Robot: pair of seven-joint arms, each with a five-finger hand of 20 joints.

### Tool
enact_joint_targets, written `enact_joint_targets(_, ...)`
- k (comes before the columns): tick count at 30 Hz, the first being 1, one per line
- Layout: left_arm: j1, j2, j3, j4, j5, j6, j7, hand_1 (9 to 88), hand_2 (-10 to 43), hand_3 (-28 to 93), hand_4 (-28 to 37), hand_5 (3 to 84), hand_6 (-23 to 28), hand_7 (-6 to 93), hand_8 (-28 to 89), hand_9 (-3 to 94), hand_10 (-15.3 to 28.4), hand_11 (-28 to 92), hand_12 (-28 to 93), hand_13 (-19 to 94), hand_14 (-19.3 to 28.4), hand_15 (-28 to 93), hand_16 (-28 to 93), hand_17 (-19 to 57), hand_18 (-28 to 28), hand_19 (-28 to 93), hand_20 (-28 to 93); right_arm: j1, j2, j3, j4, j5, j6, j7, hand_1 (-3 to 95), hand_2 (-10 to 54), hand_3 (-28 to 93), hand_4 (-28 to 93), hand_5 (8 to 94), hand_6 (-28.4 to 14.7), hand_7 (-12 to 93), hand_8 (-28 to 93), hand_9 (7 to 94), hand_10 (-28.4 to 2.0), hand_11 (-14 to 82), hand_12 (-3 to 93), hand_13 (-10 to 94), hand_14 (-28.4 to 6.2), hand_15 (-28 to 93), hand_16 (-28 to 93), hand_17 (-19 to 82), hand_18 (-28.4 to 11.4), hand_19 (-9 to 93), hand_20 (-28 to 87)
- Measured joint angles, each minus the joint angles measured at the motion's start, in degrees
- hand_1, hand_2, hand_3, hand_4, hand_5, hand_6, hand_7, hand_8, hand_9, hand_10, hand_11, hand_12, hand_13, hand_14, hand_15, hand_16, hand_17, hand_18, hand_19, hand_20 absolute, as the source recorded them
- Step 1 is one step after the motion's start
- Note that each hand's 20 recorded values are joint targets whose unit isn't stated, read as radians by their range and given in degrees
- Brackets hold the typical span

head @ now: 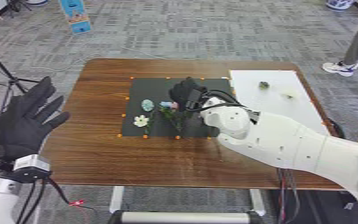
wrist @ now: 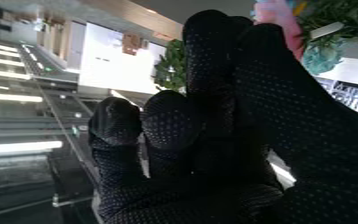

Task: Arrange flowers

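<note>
Head view. Black mat [head: 149, 86] lies on the brown table [head: 91, 155], orange markers [head: 145, 136] along its edges. Pale blue-green bloom [head: 147, 105] rests on the mat's left part; white flower [head: 141, 121] lies on the same part, nearer the mat's near edge. Pink-and-blue flowers [head: 168, 105] sit around the mat's middle, their green stems [head: 176, 123] running toward its near edge. Right hand [head: 185, 93] is over the mat's right half, just beside the pink-and-blue flowers. White sheet [head: 286, 80] is at the mat's right; on it, a small dark green piece [head: 263, 85] and, farther from the mat, a pale greenish piece [head: 288, 94]. Left hand [head: 26, 116] is well apart from the mat, off to its left; fingers straight and spread.

Right wrist view. Right hand: fingers close together, two of them tightly curled, thumb alongside. Pink petals [wrist: 280, 24], a blue-green bloom [wrist: 322, 59] and leaves [wrist: 319, 22] are near the fingertips. Contact, or a pinch on any stem: cannot tell.
</note>
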Motion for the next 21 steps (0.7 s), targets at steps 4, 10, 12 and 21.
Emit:
enact_joint_targets(4,-0.01,0.00,0.03,0.01,0.00,0.03,-0.03,24.3,-8.3,59,-28.3,21.5,1.7,12.8,-7,16.5,7.7,5,22,13,12.3,4,8,-15.6,23.1,35,6,0.61,-0.24,-1.33,0.73,-0.50,1.00,-0.01,52.7,-9.5,77,-28,72.0,4.8,48,-1,83.8,-4.7,24.5,44.6,67,-5.1,80,34,35,-18.8,89,58)
enact_joint_targets(10,-0.02,0.05,0.06,0.02,-0.01,0.03,-0.03,24.4,-8.2,59,-28.3,21.4,1.7,12.8,-7,16.4,7.7,5,22,13,12.3,4,8,-15.6,23.0,35,6,0.89,-0.41,-1.92,2.01,-0.86,1.79,0.02,52.8,-9.5,77,-28,71.8,4.7,48,-2,83.6,-4.8,24.3,44.6,66,-5.0,80,35,35,-18.6,89,58)
enact_joint_targets(12,-0.01,0.05,0.06,0.02,-0.01,0.03,-0.05,24.3,-8.2,59,-28.3,21.4,1.7,12.7,-7,16.5,7.7,5,22,13,12.3,4,8,-15.6,23.0,35,6,0.89,-0.36,-1.93,2.07,-0.93,1.78,0.04,52.7,-9.5,77,-28,71.2,5.0,47,-2,83.1,-4.5,23.7,44.4,66,-4.9,80,35,35,-18.5,89,58)
enact_joint_targets(21,0.01,0.04,0.03,0.00,-0.01,0.02,-0.21,24.2,-8.1,59,-28.3,21.4,1.7,12.4,-7,16.4,7.6,5,22,13,12.2,4,8,-15.6,23.0,34,6,0.89,0.10,-1.46,1.53,-2.81,0.04,-0.79,44.5,-9.5,76,-28,63.2,4.8,39,-4,77.7,-4.8,20.7,43.5,62,-5.9,81,34,32,-18.9,87,60)
